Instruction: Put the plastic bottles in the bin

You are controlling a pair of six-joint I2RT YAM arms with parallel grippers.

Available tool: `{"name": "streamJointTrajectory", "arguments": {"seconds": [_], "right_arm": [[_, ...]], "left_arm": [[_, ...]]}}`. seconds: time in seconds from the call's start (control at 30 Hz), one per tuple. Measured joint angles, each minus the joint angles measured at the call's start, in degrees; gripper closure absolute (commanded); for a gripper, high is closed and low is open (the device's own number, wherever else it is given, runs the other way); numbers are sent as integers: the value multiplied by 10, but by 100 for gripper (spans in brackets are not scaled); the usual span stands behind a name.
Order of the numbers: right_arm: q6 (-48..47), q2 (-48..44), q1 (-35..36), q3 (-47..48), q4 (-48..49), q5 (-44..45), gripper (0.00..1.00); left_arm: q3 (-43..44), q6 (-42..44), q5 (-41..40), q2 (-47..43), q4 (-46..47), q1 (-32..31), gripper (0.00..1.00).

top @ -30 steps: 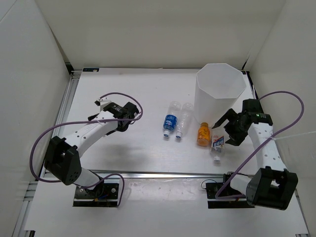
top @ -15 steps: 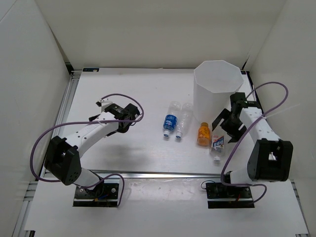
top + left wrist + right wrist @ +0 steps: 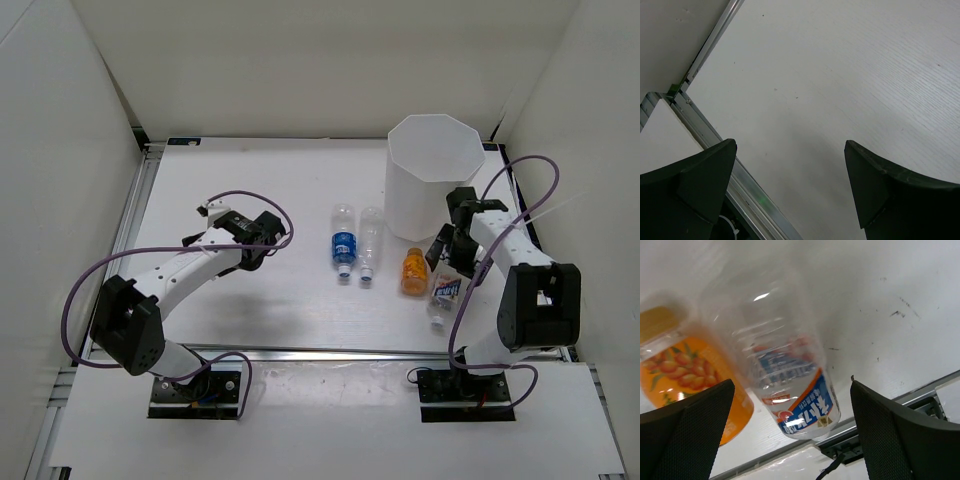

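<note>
Right gripper (image 3: 452,255) is wide open, empty. The printed-label bottle (image 3: 444,292) lies just below it, lower right of frame, long axis roughly top-to-bottom, beside the orange bottle (image 3: 412,272) under the bin (image 3: 432,200). Left gripper (image 3: 268,236), also open, is way off left.

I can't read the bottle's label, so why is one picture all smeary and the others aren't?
Right wrist view: the printed-label bottle and orange bottle fill the frame and look smeared, probably too close to the lens, with a glint on the clear plastic; top external view: sharp, evenly lit, soft shadows; left wrist view: the table grain is crisp.
</note>
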Motion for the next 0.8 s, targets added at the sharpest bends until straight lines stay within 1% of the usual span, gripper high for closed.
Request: {"name": "streamJointTrajectory", "arguments": {"seconds": [0.23,0.27,0.3,0.33,0.4,0.43,0.47,0.53,0.57,0.6,0.7,0.73,0.8], "right_arm": [[9,0,0,-59,16,-2,0],[13,0,0,-66,19,-3,3],[15,0,0,-71,21,-3,8],[18,0,0,-77,23,-4,22],[27,0,0,-85,25,-4,39],[31,-1,0,-87,23,-1,47],[39,-2,0,-87,19,1,58],[57,-12,-2,-87,2,12,69],[69,-21,-3,-86,-13,19,76],[82,-33,-3,-84,-32,25,78],[106,-90,-3,-46,-109,40,78],[111,-114,-5,-19,-132,42,78],[117,-158,-7,77,-169,43,78]], "left_arm": [[-3,1,0,0,0,-1,0],[-4,1,0,0,0,-1,0],[-4,1,0,0,0,-1,0],[-4,1,0,0,0,-1,0],[-4,2,0,0,0,-1,0],[-4,3,0,0,0,-1,0],[-5,3,0,0,0,-1,0],[-8,3,1,0,0,-2,0],[-9,3,1,0,0,-1,0],[-10,2,1,1,0,-1,0],[-10,2,1,4,0,-1,0],[-10,2,1,6,0,-1,0],[-10,2,1,10,0,-2,0]]}}
